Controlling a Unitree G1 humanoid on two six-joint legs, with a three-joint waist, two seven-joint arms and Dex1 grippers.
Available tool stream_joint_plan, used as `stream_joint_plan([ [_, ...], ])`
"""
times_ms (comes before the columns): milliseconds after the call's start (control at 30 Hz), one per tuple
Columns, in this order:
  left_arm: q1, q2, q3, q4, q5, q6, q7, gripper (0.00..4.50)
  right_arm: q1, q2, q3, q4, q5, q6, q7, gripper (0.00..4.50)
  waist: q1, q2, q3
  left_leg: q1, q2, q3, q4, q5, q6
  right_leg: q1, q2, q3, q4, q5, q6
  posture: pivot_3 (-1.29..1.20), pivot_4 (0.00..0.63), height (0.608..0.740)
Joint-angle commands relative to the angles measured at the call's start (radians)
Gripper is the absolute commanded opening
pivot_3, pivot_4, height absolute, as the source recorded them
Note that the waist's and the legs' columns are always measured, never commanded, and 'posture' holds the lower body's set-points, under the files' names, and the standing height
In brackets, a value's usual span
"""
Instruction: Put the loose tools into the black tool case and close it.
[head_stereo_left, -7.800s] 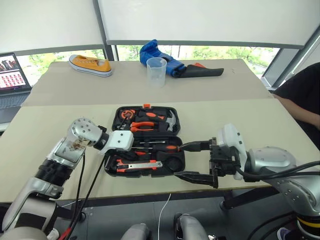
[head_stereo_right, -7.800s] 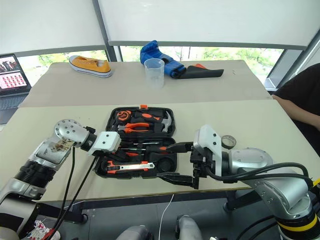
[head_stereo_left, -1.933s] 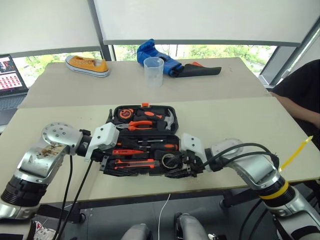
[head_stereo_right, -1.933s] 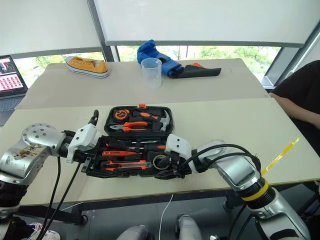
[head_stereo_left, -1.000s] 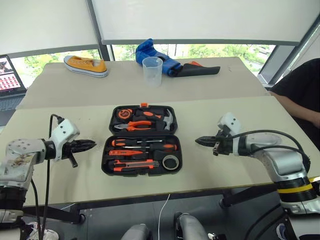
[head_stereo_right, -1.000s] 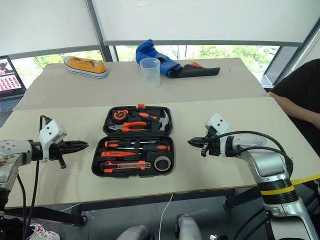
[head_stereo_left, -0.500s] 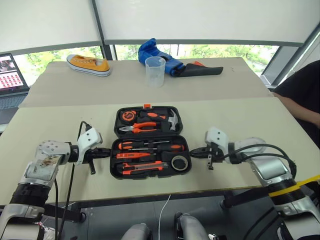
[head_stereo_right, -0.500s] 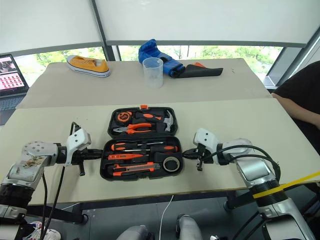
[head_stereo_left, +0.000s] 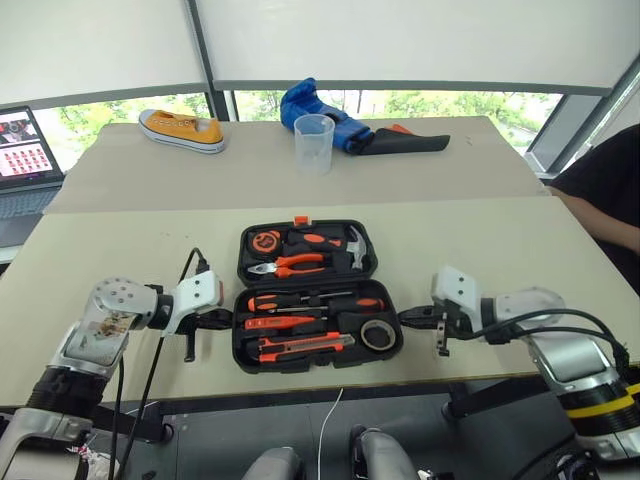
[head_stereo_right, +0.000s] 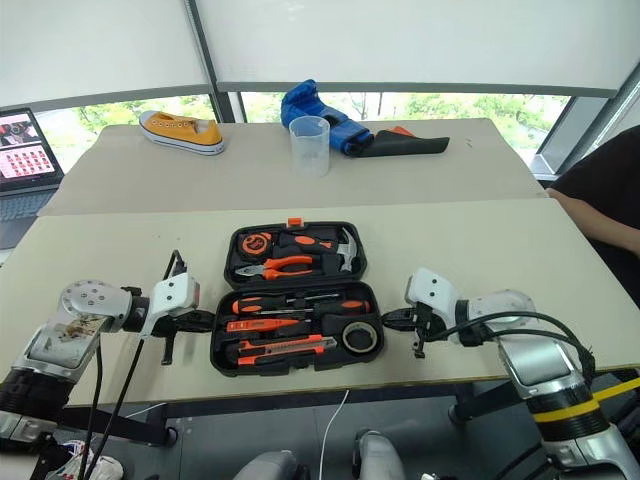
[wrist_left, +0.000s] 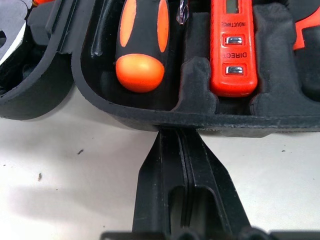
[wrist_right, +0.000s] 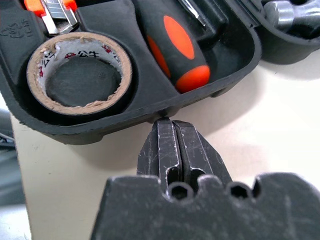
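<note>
The left claw (head_stereo_left: 226, 321) is pinched fully shut, holding nothing, its tip pressed against the left wall of the open black tool case (head_stereo_left: 318, 345). The right claw (head_stereo_left: 408, 318) is shut and empty too, its tip at the case's right wall. A second ago both claws were already right beside the case, in about the same places as now. This looks like a two-sided squeeze to steady or lift the near half so the case can be folded shut.

The case lies open near the front edge of the table (head_stereo_left: 110, 250), lid half toward the table's middle. The near half holds two screwdrivers (head_stereo_left: 315, 301), a tester screwdriver (wrist_left: 232, 47), a utility knife (head_stereo_left: 305, 346) and a tape roll (head_stereo_left: 377, 335), so the loading appears done.

Bare tabletop lies on both sides of the case and beyond it. A plastic cup (head_stereo_left: 313, 143), a yellow shoe (head_stereo_left: 181, 130) and a blue glove (head_stereo_left: 320, 108) sit on the far table.
</note>
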Motion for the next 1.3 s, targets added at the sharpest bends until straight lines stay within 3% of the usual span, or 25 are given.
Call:
stream_joint_plan([
  [33, 0.036, 0.026, 0.003, -0.008, -0.005, -0.038, -0.016, 0.06, 0.036, -0.021, -0.033, -0.067, 0.012, -0.011, -0.012, 0.00, -0.001, 0.000, 0.000, 0.000, 0.000, 0.000, 0.000, 0.000, 0.000, 0.000, 0.000, 0.000, 0.000, 0.000, 0.000, 0.00, 0.150, 0.731],
  [100, 0.047, 0.052, 0.028, 0.043, 0.014, -0.046, 0.005, 0.06, 0.056, -0.041, -0.071, -0.071, 0.026, 0.015, -0.023, 0.00, -0.002, 0.000, 0.000, 0.000, 0.000, 0.000, 0.000, 0.000, 0.000, 0.000, 0.000, 0.000, 0.000, 0.000, 0.000, 0.00, 0.150, 0.731],
  [200, 0.015, 0.069, 0.089, 0.118, -0.020, 0.067, 0.053, 0.78, 0.057, -0.059, -0.138, -0.075, 0.087, 0.104, -0.037, 0.81, -0.004, 0.000, 0.000, 0.001, 0.000, 0.001, 0.000, 0.000, 0.000, 0.000, 0.000, 0.000, 0.000, 0.000, 0.000, 0.00, 0.150, 0.731],
  [333, -0.074, 0.056, 0.138, 0.164, -0.097, 0.281, 0.086, 2.29, -0.030, -0.021, -0.172, -0.046, 0.154, 0.249, -0.089, 2.21, -0.015, 0.000, 0.000, 0.003, 0.003, 0.001, 0.001, 0.000, 0.000, 0.002, 0.002, 0.004, 0.001, 0.000, -0.001, 0.00, 0.150, 0.731],
  [433, -0.206, 0.013, 0.175, 0.240, -0.161, 0.523, 0.147, 3.28, -0.188, 0.074, -0.182, 0.055, 0.192, 0.387, -0.183, 3.13, -0.018, -0.001, 0.000, 0.002, 0.004, 0.001, 0.002, 0.001, -0.001, 0.002, 0.002, 0.005, 0.002, 0.001, -0.002, 0.00, 0.150, 0.731],
  [567, -0.351, -0.056, 0.201, 0.343, -0.184, 0.669, 0.253, 4.49, -0.357, 0.178, -0.159, 0.211, 0.173, 0.451, -0.277, 4.45, -0.017, -0.001, 0.000, 0.001, 0.003, 0.001, 0.008, 0.001, -0.001, 0.001, 0.001, 0.005, 0.011, 0.002, -0.003, 0.00, 0.150, 0.731],
  [667, -0.467, -0.120, 0.208, 0.463, -0.181, 0.738, 0.333, 4.49, -0.489, 0.253, -0.121, 0.367, 0.129, 0.471, -0.342, 4.45, -0.017, -0.001, 0.000, -0.002, 0.001, 0.000, 0.008, 0.001, -0.001, -0.002, 0.001, 0.005, 0.014, 0.002, -0.003, 0.00, 0.150, 0.731],
  [900, -0.560, -0.205, 0.176, 0.628, -0.135, 0.683, 0.414, 4.49, -0.661, 0.350, -0.058, 0.703, 0.022, 0.383, -0.411, 4.45, -0.032, -0.001, 0.000, -0.007, -0.001, 0.000, 0.009, 0.001, -0.001, -0.010, 0.000, 0.003, 0.015, 0.002, -0.003, 0.00, 0.150, 0.731],
  [1067, -0.564, -0.220, 0.161, 0.648, -0.128, 0.654, 0.390, 2.96, -0.743, 0.392, -0.098, 0.877, 0.004, 0.320, -0.437, 4.50, -0.037, -0.001, 0.000, -0.013, -0.002, 0.000, 0.013, 0.001, -0.001, -0.015, -0.001, 0.003, 0.016, 0.003, -0.004, 0.00, 0.150, 0.731],
  [1167, -0.557, -0.223, 0.157, 0.633, -0.127, 0.657, 0.390, 1.75, -0.771, 0.414, -0.114, 0.926, 0.009, 0.310, -0.436, 3.77, -0.033, 0.000, 0.000, -0.013, -0.002, 0.000, 0.015, 0.003, -0.005, -0.015, -0.002, 0.005, 0.016, 0.005, -0.006, 0.00, 0.150, 0.731],
  [1300, -0.550, -0.222, 0.160, 0.639, -0.124, 0.647, 0.385, 0.40, -0.788, 0.436, -0.114, 0.952, 0.002, 0.292, -0.419, 2.36, -0.027, 0.001, -0.001, -0.012, -0.002, -0.001, 0.015, 0.004, -0.007, -0.015, -0.002, 0.007, 0.017, 0.006, -0.007, 0.00, 0.150, 0.731],
])
